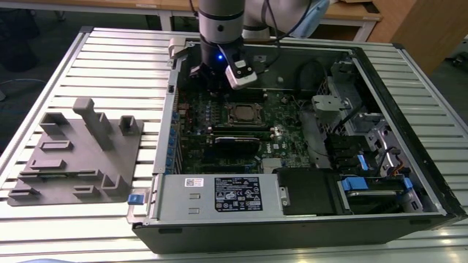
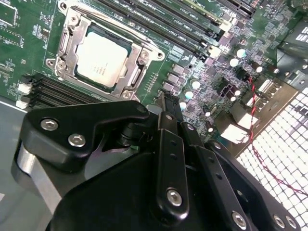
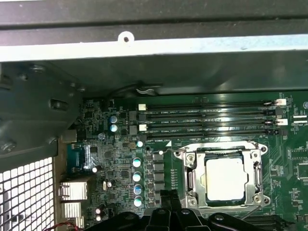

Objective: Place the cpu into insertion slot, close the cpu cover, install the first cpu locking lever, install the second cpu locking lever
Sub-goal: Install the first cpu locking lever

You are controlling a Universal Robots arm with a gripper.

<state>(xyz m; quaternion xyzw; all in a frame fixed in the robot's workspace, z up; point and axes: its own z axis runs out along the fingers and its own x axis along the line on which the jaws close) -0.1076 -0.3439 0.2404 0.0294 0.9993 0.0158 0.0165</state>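
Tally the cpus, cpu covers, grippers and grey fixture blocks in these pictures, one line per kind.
cpu: 1
cpu cover: 1
gripper: 1
grey fixture block: 1
Total: 4

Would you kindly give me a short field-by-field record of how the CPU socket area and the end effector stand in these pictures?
cpu: lying flat in the insertion slot, silver top facing up
cpu cover: down, framing the cpu through its window
end effector: shut, holding nothing, beside the socket and apart from it
motherboard: green, inside the open computer case
work so far: cpu placed, cover lowered
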